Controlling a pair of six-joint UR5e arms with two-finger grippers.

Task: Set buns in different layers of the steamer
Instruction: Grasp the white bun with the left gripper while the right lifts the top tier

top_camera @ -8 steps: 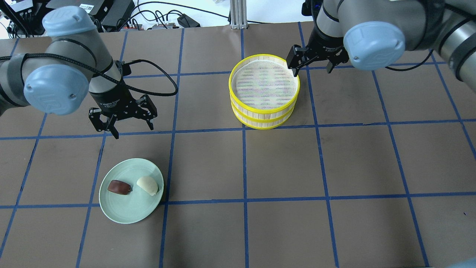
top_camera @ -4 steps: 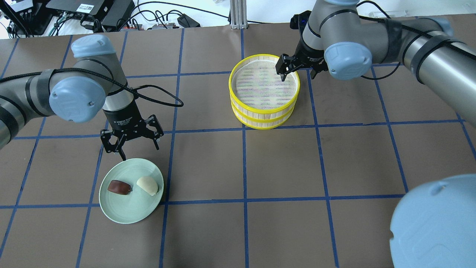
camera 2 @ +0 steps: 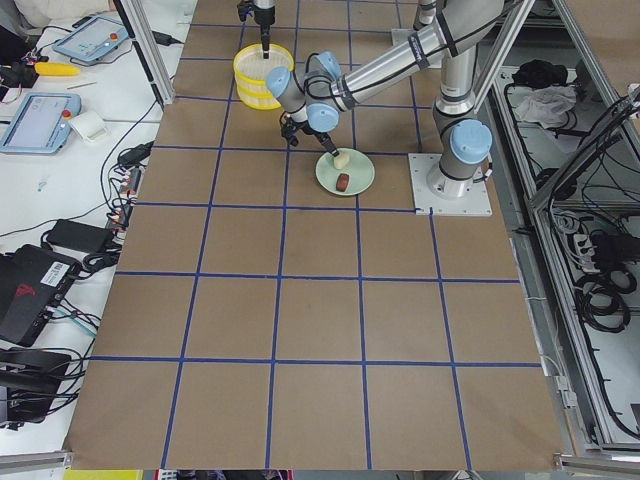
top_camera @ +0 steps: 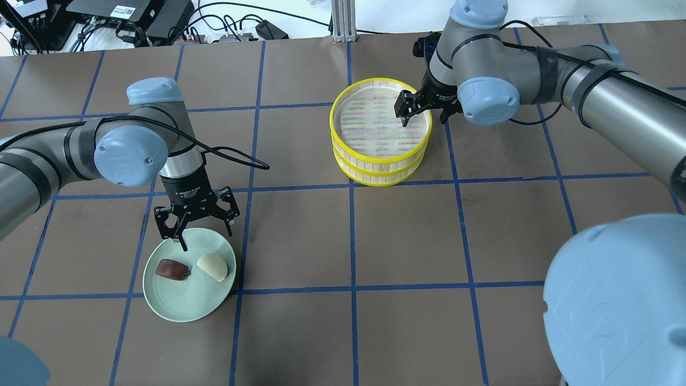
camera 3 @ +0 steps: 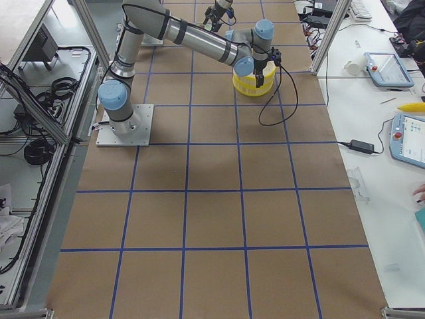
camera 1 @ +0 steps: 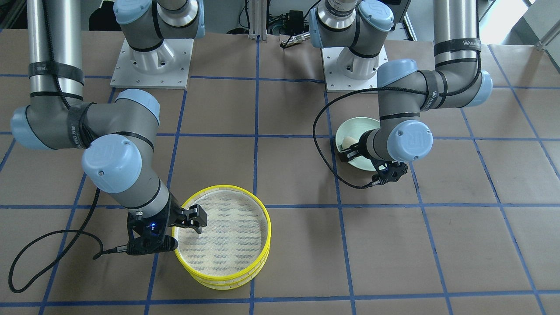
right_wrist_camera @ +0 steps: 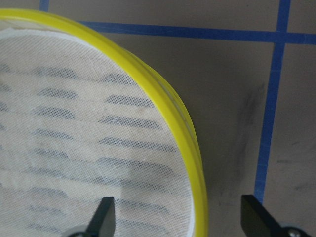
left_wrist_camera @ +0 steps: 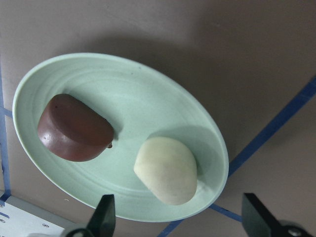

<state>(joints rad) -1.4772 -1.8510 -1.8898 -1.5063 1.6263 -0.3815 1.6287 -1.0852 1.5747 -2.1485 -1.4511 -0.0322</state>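
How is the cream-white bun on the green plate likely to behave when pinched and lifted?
The cream-white bun looks smooth and domed, so it may slip or roll when squeezed. It seems small, probably light. It lies clear of the brown bun on the plate, so a nudge likely won't disturb that one.

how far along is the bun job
Nothing is placed yet: the brown bun and white bun lie on the plate, and the steamer sits stacked, its top tray empty. In hand: the left gripper hangs open above the plate; the right gripper, open, straddles the steamer's rim. Left: both placements.
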